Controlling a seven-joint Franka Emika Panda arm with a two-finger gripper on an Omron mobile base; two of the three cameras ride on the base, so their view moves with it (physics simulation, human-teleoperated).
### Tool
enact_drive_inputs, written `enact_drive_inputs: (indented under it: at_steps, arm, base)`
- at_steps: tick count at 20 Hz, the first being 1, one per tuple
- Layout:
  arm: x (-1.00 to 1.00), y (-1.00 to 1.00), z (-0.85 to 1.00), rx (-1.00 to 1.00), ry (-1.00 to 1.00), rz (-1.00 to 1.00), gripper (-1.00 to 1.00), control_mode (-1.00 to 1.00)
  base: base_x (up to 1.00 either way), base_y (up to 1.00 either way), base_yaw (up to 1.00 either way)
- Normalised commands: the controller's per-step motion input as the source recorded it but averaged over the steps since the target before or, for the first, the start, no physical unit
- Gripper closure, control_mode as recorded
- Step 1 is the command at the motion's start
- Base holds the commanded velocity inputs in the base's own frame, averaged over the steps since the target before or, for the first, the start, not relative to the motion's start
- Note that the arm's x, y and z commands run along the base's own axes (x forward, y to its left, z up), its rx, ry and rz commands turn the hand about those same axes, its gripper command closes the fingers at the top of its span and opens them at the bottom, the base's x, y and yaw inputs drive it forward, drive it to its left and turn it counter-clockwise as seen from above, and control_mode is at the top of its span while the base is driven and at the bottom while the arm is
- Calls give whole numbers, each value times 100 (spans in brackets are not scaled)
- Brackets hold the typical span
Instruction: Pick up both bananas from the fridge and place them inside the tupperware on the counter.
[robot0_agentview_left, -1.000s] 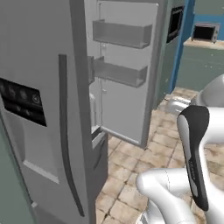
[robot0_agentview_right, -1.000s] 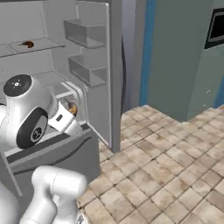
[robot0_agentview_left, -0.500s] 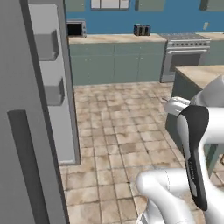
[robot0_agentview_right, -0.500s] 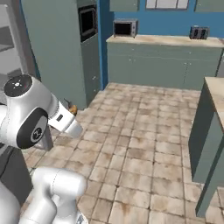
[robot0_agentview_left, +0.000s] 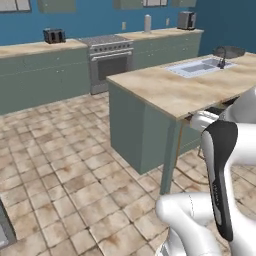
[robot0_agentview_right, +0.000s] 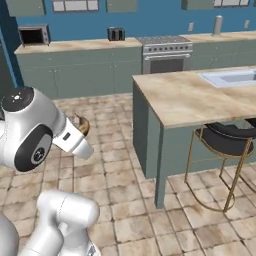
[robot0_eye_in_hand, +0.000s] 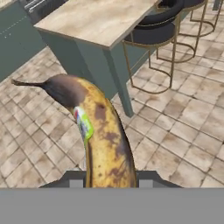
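The end effector (robot0_eye_in_hand: 109, 177) is closed on a banana (robot0_eye_in_hand: 103, 135), which rises from between the two dark tips in the hand view, its lower end lost below the tips. The fruit is yellow-orange with brown blotches, a small green and red sticker on its flank and a dark brown end running out to a thin stem that points to the upper left of that view. In the right base view a brown-tipped bit of the same banana peeps out just past the white wrist, above the tiled floor (robot0_agentview_right: 115, 165) (the rest is hidden behind the arm). Beyond the fruit stands the island surface (robot0_eye_in_hand: 96, 19), beige marbled stone on a grey-green base, with black-seated stools (robot0_eye_in_hand: 153, 26) on thin gold legs tucked under its overhang. The left base view shows the same surface with a pale inset sink (robot0_agentview_left: 197, 66) and a dark tap towards its far end; whether the dark shape beyond the tap is the tupperware I cannot tell. Along the blue back wall runs a second counter (robot0_agentview_right: 75, 46) carrying a microwave (robot0_agentview_right: 33, 35) and a toaster (robot0_agentview_right: 116, 33), with a steel range (robot0_agentview_right: 165, 52) set between the cabinets.
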Motion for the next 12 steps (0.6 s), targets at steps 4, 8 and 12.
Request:
enact_drive_inputs:
  at_steps: [4, 8, 12]
  arm:
    - [0, 0, 0, 0, 0, 0, 100, 100]
    - [0, 0, 0, 0, 0, 0, 100, 100]
    - [0, 0, 0, 0, 0, 0, 100, 100]
  base:
    - [14, -59, -19]
    - [28, -51, -2]
    - [40, -53, 0]
